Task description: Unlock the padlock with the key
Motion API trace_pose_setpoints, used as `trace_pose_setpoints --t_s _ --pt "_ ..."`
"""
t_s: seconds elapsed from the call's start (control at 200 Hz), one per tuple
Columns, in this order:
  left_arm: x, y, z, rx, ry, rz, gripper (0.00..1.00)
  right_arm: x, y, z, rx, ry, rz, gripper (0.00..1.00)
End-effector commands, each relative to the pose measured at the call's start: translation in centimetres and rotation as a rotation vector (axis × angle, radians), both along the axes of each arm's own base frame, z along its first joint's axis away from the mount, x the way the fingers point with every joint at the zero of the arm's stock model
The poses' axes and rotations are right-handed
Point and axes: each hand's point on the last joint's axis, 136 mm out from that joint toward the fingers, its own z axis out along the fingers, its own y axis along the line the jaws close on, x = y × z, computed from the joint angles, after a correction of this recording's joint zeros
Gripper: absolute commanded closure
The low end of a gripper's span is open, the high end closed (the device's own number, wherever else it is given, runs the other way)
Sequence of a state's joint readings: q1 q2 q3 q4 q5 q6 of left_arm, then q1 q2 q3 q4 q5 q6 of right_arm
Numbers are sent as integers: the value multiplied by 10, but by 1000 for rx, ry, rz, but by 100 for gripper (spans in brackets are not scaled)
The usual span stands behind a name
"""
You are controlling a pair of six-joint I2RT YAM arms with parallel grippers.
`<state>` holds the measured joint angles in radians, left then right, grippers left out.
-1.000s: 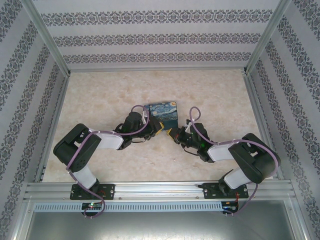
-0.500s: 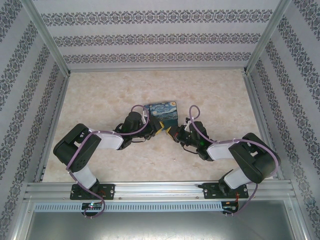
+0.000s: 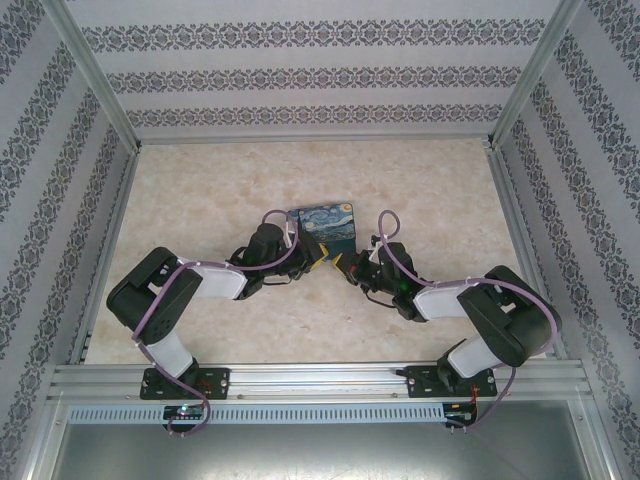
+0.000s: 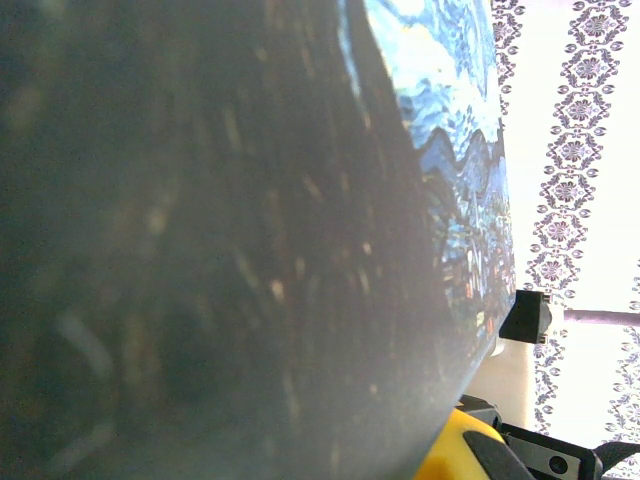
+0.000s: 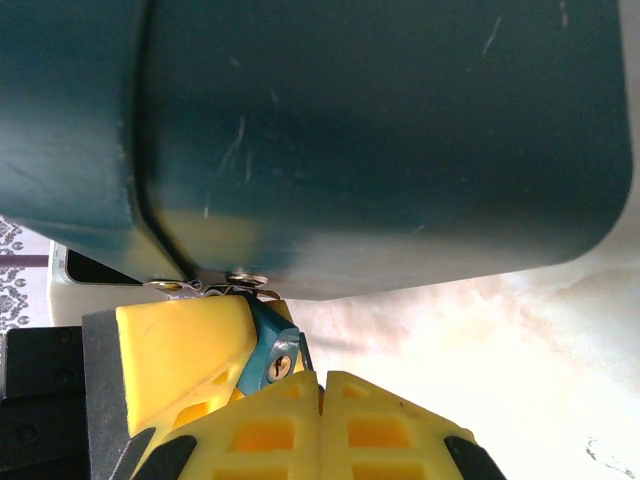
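- Bending both arms inward from the near rail, the left arm (image 3: 165,300) and the right arm (image 3: 495,320) each folding at the elbow toward the middle of the table (image 3: 200,200).
- Bringing the left gripper (image 3: 318,260) and the right gripper (image 3: 343,264) almost tip to tip, just on the near side of the tin (image 3: 328,228).
- Pressing the right gripper's yellow fingers (image 5: 390,420) flat against each other, with no gap along the seam in the right wrist view. No telling whether the key is pinched in that seam.
- Butting those closed tips against the keyhole end of the padlock (image 5: 272,350), its blue body tilting and its brass keyhole facing the camera.
- Laying one yellow finger (image 5: 180,345) of the left gripper against the padlock's other side. No telling from the pictures how far those jaws are standing apart.
- Hanging the padlock directly under the tin's lower edge, with the thin silver shackle (image 5: 240,283) touching that edge near a corner.
- Showing the tin's dark side close and blurred in the left wrist view, with the blue-and-yellow painted face running edge-on along its right.
- Spreading pale marble-patterned table beyond the tin, and ending at the striped, patterned back wall (image 3: 320,80).
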<state>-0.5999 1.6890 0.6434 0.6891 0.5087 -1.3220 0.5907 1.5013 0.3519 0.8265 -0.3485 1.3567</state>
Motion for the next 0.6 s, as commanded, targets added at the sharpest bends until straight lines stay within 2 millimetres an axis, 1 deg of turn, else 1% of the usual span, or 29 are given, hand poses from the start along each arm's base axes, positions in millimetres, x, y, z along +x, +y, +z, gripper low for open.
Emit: trace_pose_setpoints --t_s 0.0,0.145,0.155,0.17,0.39,0.595 --pt "5 1 4 -11 -12 3 100 4 -4 4 2 -21 -13 100" --pt "5 1 5 -10 -13 3 100 5 -4 5 2 -23 -15 100" --pt "5 1 4 -9 -13 3 100 0 -8 -2 -9 -8 -16 100" --pt "6 0 5 -10 -14 4 100 -1 -9 -4 -12 -3 -16 100" --pt "6 0 6 -10 -15 5 100 -4 -13 -11 -29 16 -23 100" --pt "6 1 5 -6 -13 4 100 -2 -13 -6 -19 8 -23 100"
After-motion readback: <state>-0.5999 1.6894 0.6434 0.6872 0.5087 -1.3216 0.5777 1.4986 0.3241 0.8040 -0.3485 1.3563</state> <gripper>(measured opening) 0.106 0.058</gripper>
